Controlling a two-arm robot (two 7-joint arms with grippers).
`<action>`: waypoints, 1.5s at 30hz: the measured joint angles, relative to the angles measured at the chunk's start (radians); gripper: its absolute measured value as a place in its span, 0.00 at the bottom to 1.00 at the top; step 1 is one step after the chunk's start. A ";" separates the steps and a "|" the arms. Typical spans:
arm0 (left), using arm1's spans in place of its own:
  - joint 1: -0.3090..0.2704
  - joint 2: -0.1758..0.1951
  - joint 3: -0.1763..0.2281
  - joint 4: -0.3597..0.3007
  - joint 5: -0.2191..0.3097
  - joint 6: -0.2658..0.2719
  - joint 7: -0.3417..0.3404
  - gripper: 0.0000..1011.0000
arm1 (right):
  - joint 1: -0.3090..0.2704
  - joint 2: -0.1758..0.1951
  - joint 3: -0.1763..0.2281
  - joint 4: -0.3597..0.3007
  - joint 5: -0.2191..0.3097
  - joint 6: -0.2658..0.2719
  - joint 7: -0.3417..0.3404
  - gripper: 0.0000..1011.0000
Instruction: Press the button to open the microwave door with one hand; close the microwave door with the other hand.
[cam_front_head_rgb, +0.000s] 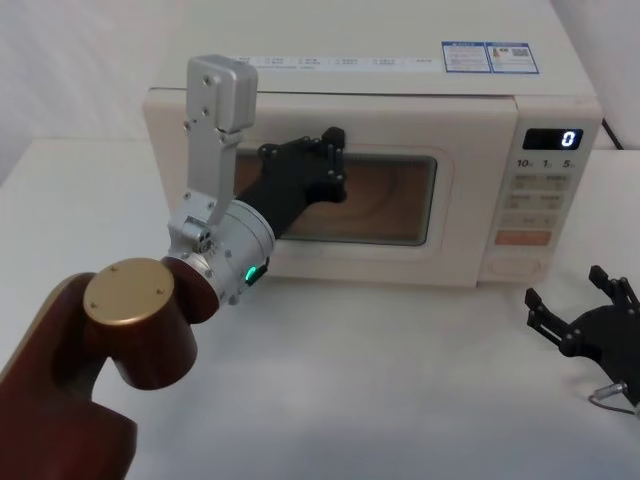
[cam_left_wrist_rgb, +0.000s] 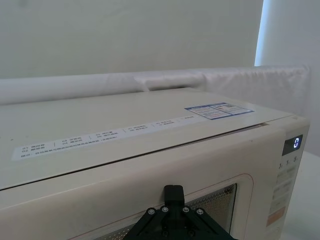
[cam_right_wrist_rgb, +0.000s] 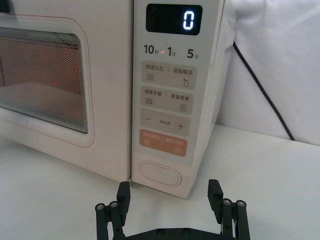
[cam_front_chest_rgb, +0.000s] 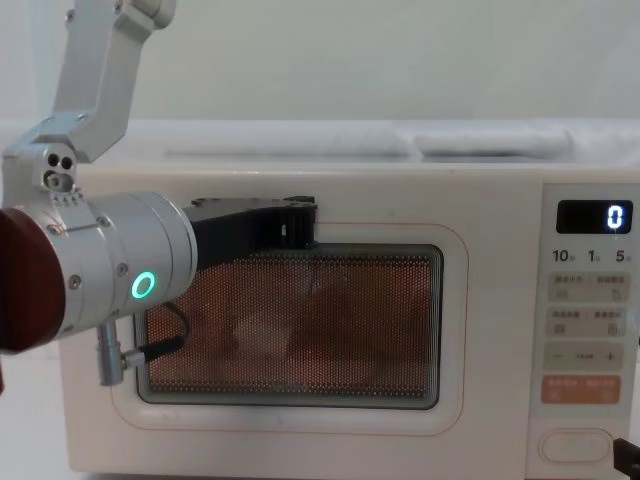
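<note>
The microwave door (cam_front_head_rgb: 330, 200) sits slightly ajar under the left gripper (cam_front_head_rgb: 325, 165), jaws unreadable; right gripper (cam_right_wrist_rgb: 170, 202) open.

Left claw (cam_left_wrist_rgb: 172, 200) against the slightly ajar microwave door (cam_left_wrist_rgb: 150, 185), display (cam_left_wrist_rgb: 293, 144) at "0".

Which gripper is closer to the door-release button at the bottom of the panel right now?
Right. The right gripper sits low on the table just in front of the button, fingers open. The left gripper is up at the door window, well away from it.
</note>
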 joint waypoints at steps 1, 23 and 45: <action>0.000 -0.001 -0.001 0.001 0.002 0.001 -0.001 0.00 | 0.000 0.000 0.000 0.000 0.000 0.000 0.000 0.99; -0.004 -0.026 -0.016 0.024 0.010 0.014 -0.003 0.00 | 0.000 0.000 0.000 0.000 0.000 0.000 0.000 0.99; 0.142 0.033 -0.047 -0.105 -0.049 0.007 -0.013 0.12 | 0.000 0.000 0.000 0.000 0.000 0.000 0.000 0.99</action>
